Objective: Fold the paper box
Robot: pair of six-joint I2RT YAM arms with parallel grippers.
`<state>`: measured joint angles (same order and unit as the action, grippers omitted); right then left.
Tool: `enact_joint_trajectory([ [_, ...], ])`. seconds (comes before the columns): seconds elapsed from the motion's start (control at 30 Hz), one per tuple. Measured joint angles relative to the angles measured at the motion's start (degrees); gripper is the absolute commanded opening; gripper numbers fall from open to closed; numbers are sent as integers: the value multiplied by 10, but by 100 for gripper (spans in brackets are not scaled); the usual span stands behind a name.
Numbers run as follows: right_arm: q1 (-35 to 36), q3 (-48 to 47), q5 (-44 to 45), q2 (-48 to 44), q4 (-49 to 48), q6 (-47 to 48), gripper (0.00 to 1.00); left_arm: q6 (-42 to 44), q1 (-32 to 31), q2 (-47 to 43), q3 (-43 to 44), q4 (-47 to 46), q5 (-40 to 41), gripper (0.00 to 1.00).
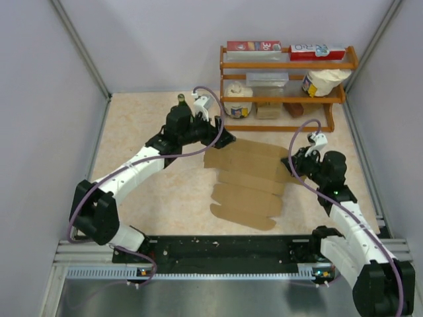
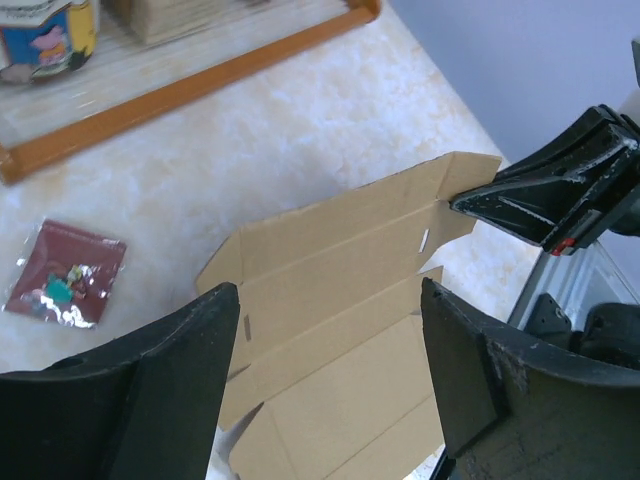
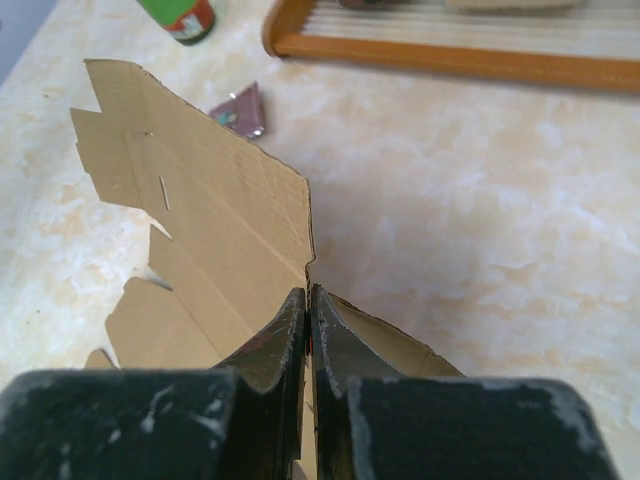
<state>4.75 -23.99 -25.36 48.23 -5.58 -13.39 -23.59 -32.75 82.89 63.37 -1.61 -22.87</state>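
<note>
Paper box (image 1: 248,185) lies unfolded, centred on the table (image 1: 172,198). Right gripper (image 3: 308,300) is pinched on its right edge flap, apparently anchoring it. Left gripper (image 2: 328,292) hangs spread wide over the far-left corner, holding nothing.

Lab robot test cell: stone-pattern bench (image 1: 152,191) walled by plain grey panels (image 1: 39,99) on aluminium posts (image 1: 80,46), slotted aluminium rail (image 1: 218,271) along the bench's near edge, wooden rack (image 1: 285,66) of groceries at its far edge.

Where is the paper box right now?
Unfolded at mid-table in the top view, the paper box sits before the rack, its right edge pinched by the right gripper.
</note>
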Motion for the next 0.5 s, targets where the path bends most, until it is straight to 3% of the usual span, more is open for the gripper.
enact_joint_trajectory([
  [0.2,0,0,-42,-27,-13,3,0,41,13,58,78,9,-102,77],
  [0.5,0,1,-65,-59,-13,3,0,99,21,66,85,34,-144,78],
])
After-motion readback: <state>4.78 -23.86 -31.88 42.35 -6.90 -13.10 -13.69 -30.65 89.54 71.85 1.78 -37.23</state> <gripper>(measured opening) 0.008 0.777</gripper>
